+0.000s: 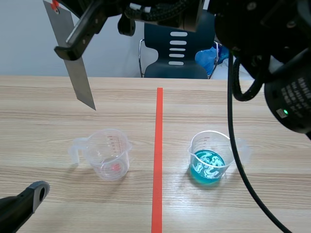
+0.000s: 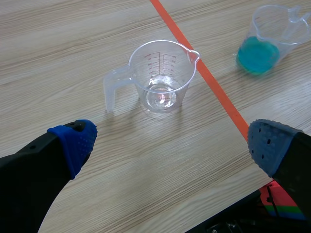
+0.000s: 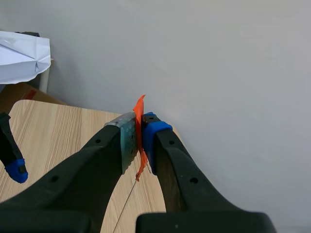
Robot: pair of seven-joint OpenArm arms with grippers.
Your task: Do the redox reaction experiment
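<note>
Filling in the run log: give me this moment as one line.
right claw: raised, shut on metal strip | left claw: open, low, near empty measuring cup | cup of blue liquid: upright, untouched

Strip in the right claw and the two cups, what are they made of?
Strip: likely thin sheet metal, dull matte grey; it hangs flat and straight, with clean-cut edges. Orange tape sits at its gripped end. Empty cup and blue-liquid cup: clear plastic by the look, glossy; see-through walls, moulded handles, and a red printed scale on the empty one.
</note>
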